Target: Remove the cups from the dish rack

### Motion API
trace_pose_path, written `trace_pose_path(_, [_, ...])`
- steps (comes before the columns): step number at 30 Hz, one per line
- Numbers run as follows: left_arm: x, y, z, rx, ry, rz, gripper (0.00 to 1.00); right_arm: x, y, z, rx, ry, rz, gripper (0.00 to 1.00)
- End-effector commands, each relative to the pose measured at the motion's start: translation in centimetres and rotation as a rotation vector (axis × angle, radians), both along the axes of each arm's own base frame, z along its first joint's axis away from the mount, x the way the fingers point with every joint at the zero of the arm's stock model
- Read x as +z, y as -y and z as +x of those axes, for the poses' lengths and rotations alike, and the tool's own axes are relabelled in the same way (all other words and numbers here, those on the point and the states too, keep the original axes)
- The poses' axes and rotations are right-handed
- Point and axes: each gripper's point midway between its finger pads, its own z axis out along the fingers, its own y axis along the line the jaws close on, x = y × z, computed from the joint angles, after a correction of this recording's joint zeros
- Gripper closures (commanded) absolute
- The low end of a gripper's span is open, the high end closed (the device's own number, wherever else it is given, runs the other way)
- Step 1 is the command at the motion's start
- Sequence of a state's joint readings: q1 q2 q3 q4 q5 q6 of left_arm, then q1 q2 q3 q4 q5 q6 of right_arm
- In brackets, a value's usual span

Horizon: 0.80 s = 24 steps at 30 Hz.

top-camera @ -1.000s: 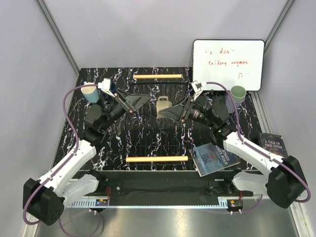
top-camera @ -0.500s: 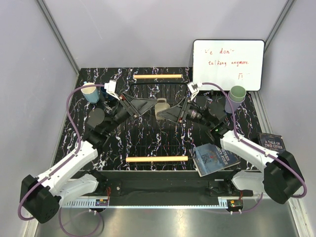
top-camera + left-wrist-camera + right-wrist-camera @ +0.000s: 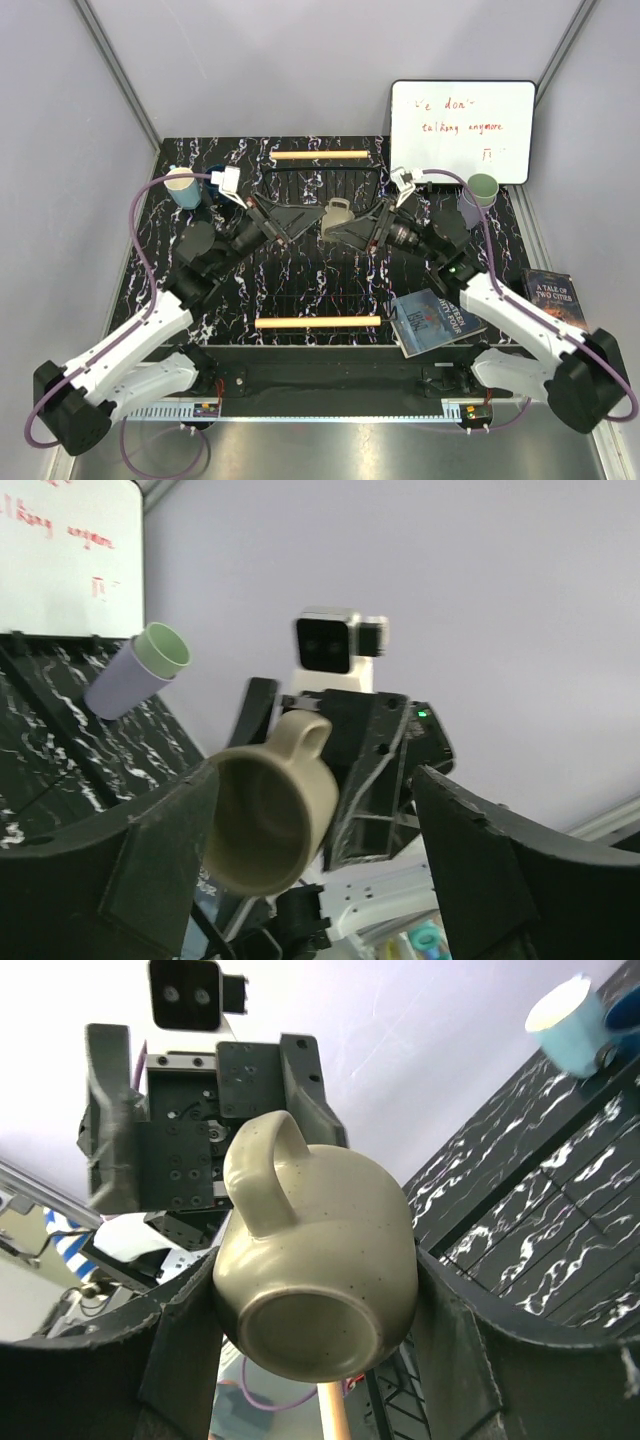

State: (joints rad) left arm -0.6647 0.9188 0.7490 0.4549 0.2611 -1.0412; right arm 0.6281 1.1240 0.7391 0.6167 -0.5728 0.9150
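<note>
Mug status: beige mug [image 3: 337,214] hangs above mid dish rack [image 3: 318,322], pinched across its body by the right gripper [image 3: 315,1305], while the left gripper [image 3: 315,850], fingers spread, has moved in around its mouth, possibly touching, so probably a handover.

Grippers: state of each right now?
Left gripper: open, jaws around the beige mug.
Right gripper: closed, holding the beige mug.
</note>
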Motion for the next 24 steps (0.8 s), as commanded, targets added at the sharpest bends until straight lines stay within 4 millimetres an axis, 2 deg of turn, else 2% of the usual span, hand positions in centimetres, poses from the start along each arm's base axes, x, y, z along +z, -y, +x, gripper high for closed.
trace_pose_path(1, [2.3,-1.8,-0.1,0.107,0.08,0.049,0.16,4.3,1.8,-0.2,-0.108,0.155,0.023,1.0])
trace_pose_path(6, [2.8,-1.2,-0.5,0.058,0.09,0.022,0.17,4.2,1.4,-0.2,-0.083,0.146,0.029,1.0])
trace_pose_path(11, [2.5,0.2,-1.2,-0.036,0.062,-0.022,0.18,4.0,0.8,-0.1,-0.051,0.139,0.045,1.0])
trace_pose_path(20, [3.4,0.9,-2.0,-0.112,0.063,-0.073,0.19,3.9,0.5,0.0,-0.038,0.137,0.045,1.0])
trace_pose_path(24, [2.7,2.0,-2.4,-0.155,0.041,-0.075,0.21,3.8,0.5,0.0,-0.036,0.135,0.049,1.0])
